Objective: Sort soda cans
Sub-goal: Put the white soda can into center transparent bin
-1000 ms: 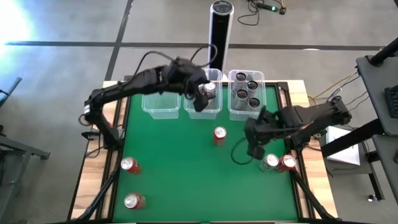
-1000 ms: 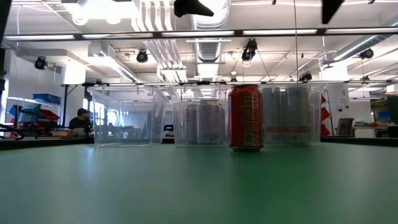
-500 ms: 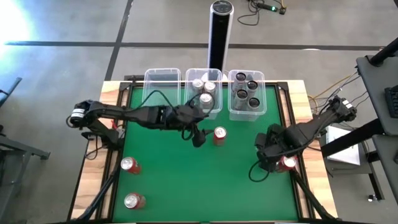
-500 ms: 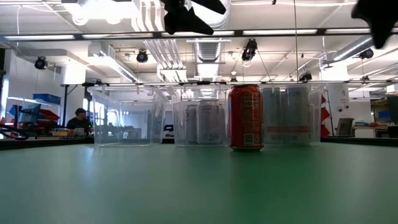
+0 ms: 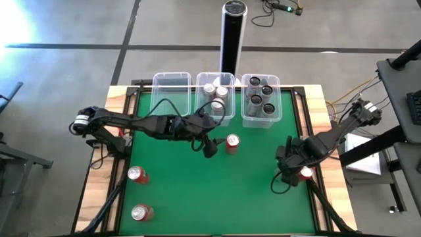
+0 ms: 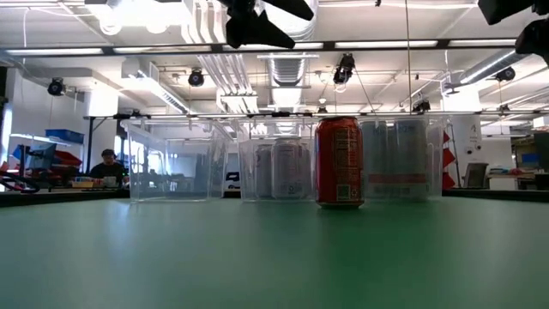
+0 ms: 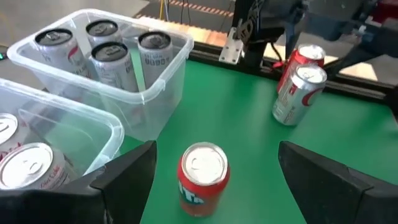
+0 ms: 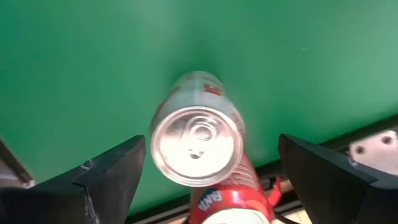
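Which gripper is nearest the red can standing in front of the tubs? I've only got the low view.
Observer: The left gripper. It hovers close beside the red can, higher than its top, fingers open and not touching it.
Operator: And the right one?
Observer: The right gripper is open above a silver can that your view doesn't show.
Operator: Is that can alone?
Observer: No, a second red can stands right beside it.
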Tool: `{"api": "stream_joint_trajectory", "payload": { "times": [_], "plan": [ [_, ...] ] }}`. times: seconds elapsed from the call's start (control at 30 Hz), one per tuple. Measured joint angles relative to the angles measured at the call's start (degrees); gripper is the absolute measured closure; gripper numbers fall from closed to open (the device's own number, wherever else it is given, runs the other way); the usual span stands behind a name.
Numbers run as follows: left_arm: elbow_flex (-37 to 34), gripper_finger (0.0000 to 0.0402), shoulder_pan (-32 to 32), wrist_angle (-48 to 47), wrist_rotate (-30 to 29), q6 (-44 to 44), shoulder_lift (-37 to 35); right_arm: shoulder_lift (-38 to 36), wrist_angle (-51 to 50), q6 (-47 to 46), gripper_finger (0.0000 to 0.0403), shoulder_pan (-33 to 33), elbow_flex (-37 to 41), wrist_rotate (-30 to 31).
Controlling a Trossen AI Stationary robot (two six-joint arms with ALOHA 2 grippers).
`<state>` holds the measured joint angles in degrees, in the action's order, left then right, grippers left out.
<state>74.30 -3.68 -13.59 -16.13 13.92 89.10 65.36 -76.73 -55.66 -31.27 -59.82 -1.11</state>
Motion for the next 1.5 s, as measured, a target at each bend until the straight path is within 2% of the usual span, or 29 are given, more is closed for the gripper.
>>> {"api": "stream_joint_trajectory", "payload": {
  "times": [0.2, 0.7, 0.93, 1.07, 1.17, 1.27, 1.5],
  "plan": [
    [0.0, 0.0082, 0.02, 1.17, -1.42, 0.13, 0.08, -0.74, 3.82, 0.02, 0.0041, 0.0, 2.08, -0.49],
    [-0.07, 0.0082, -0.28, 1.3, -0.48, 1.37, 0.2, 0.21, 8.13, -3.96, 0.0042, 0.0, 8.73, -1.38],
    [3.32, 0.0082, -2.57, 0.98, 0.66, -1.69, 0.09, 0.82, 10.37, -5.07, 0.0082, 0.0, 11.99, -2.92],
    [7.53, 0.0082, -4.12, -6.07, 0.88, -5.58, -0.07, 0.85, 10.8, -5.86, 0.0105, 0.02, 11.65, -3.62],
    [12.02, 0.0082, -5.4, -15.41, 1.74, -9.45, -0.59, 1.68, 12.61, -5.63, 0.0105, 0.45, 9.03, -5.58],
    [15.61, 0.0082, -6.06, -23.83, 1.87, -11.34, -1.58, 5.25, 14.38, -2.29, 0.0105, 1.34, 2.54, -7.14],
    [16.11, 0.0082, -6.03, -32.5, 1.58, -9.69, -4.01, 25.26, 6.72, 13.23, 0.0105, 3.58, -19.45, -2.03]
  ]
}}
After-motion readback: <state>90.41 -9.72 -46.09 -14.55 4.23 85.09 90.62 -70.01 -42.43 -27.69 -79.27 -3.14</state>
